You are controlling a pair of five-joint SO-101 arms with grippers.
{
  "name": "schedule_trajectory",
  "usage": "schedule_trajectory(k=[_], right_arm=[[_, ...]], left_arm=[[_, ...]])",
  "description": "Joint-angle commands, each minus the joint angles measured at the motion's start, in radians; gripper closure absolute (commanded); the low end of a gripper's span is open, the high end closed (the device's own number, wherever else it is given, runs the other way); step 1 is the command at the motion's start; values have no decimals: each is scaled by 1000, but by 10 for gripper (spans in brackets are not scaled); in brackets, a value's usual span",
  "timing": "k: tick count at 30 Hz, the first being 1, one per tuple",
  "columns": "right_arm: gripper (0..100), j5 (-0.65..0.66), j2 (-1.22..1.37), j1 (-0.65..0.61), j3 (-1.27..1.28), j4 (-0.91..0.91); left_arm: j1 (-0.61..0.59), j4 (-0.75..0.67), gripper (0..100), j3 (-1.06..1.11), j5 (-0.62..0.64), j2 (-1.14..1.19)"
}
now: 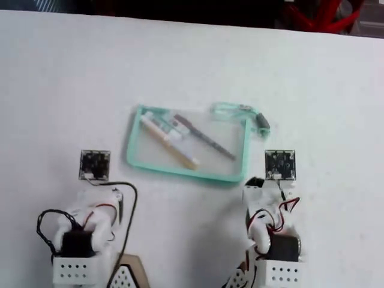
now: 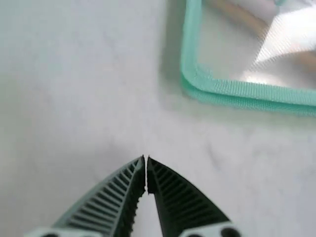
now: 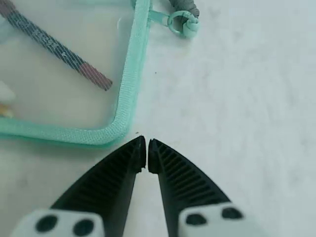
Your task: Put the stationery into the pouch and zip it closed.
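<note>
Two grippers rest low over the white table [image 1: 60, 90], each just short of the pouch [image 1: 180, 173] and neither touching it. The left gripper [image 2: 146, 173] has its green ribbed jaws pressed together with nothing between them, and its tips point at bare tabletop near one rounded corner of the pouch's teal fabric border [image 2: 237, 91]. The right gripper [image 3: 147, 154] has black jaws, likewise closed on nothing, with their tips just beside the opposite near corner of the border [image 3: 129, 94]. From the high view, the pouch lies flat in the middle of the table, slightly skewed, between the left arm [image 1: 84, 231] and the right arm [image 1: 270, 228] and a little beyond both. Through its clear face several pieces of stationery show inside: a dark patterned pencil [image 1: 207, 139] lying diagonally, a white marker [image 1: 162, 127] near the far corner on the left arm's side, and a pale wooden pencil [image 1: 177, 153] beside it. At the far corner on the right arm's side a teal ring [image 3: 180, 23] hangs off the border with a grey tag [image 1: 261, 123] attached, both resting on the table outside the pouch. Whether the zip is fully drawn I cannot tell. Two small black square camera boards are mounted on the arms, one on each arm.
</note>
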Motion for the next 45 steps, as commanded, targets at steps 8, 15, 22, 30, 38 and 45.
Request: schedule_trajectory(k=[8, 15, 22, 30, 38, 45], right_arm=[[977, 20, -7, 24, 9, 196], [978, 247, -4, 25, 9, 194], [979, 89, -4, 30, 9, 196], [979, 101, -5, 31, 9, 199], [979, 72, -7, 33, 9, 197], [979, -28, -7, 25, 9, 193]], left_arm=[[22, 58, 975, -3, -12, -8], [27, 58, 975, -3, -14, -8], [28, 58, 975, -3, -14, -8], [24, 58, 974, -3, -12, -7], [24, 58, 975, -3, -12, -7], [24, 58, 975, -3, -12, -7]])
